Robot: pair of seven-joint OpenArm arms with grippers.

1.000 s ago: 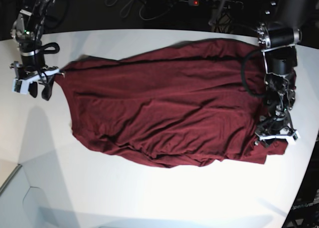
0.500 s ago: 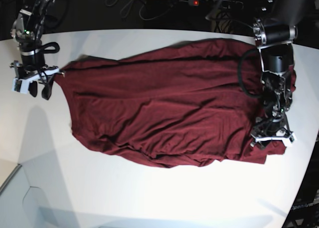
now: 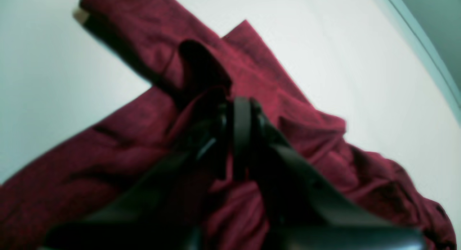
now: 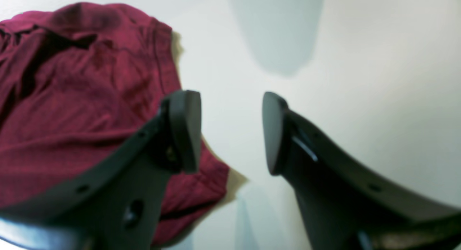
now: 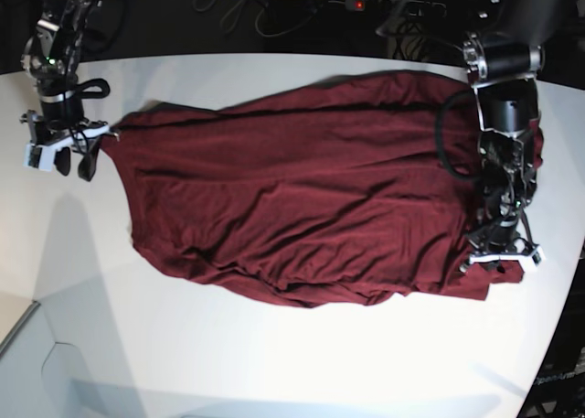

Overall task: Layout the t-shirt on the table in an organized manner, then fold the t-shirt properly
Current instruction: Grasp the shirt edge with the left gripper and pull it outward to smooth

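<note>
left gripper [image 5: 496, 257] pinched shut on a fold of the t-shirt [image 5: 302, 198] at its corner; right gripper [image 4: 230, 133] half open and empty, just off the opposite edge

the shirt sprawls rumpled across the table [image 5: 274, 363]. risk: the pinch may have caught several layers — pulling could drag a bunch instead of one edge, or the thin fold could slip free. the left wrist view shows cloth gathered between the shut tips, hidden in the base view; only the base view shows the whole shirt's lie — both arms well apart.
</note>
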